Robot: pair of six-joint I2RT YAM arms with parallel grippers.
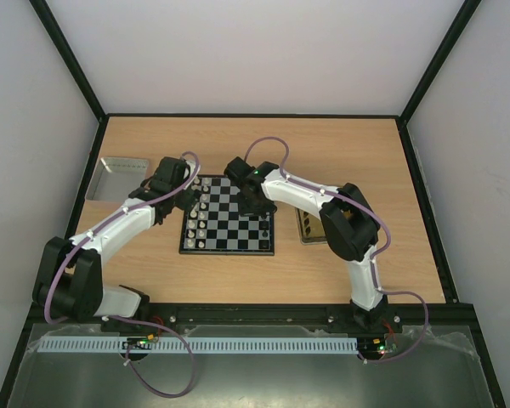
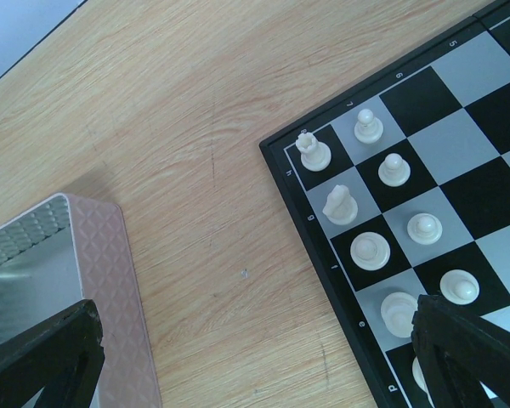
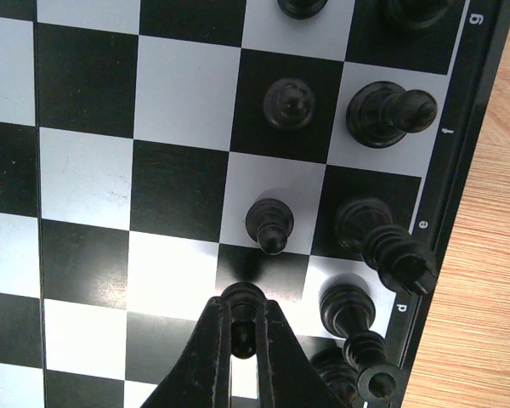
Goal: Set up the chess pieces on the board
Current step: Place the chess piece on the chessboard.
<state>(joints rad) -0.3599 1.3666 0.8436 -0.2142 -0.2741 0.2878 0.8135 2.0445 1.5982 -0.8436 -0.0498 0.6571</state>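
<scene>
Wood-grain table (image 1: 340, 153) carries the board (image 1: 229, 223) at its middle in the overhead view. A silver tray (image 1: 119, 177) lies well off the board's left side, and a yellow-tinted tray (image 1: 308, 226) lies just beside its right edge, partly hidden by an arm. The white pieces (image 1: 202, 212) line the board's left columns. The left gripper (image 1: 187, 200) hovers at the board's far left corner, and the right gripper (image 1: 257, 206) is over its right half.

In the left wrist view, the left gripper's jaws stand spread wide with nothing between them. One finger (image 2: 42, 361) is above the tray's corner (image 2: 110, 280) and the other is above the board's edge (image 2: 323, 255). White pieces there fill two files along that edge, each upright on its own square.

In the right wrist view, the right gripper's jaws are pinched together on a black pawn (image 3: 241, 299), its head showing just past the fingertips (image 3: 212, 340). It stands in the second row from the lettered edge. The black pieces (image 3: 387, 110) crowd the two rows nearest that edge.
</scene>
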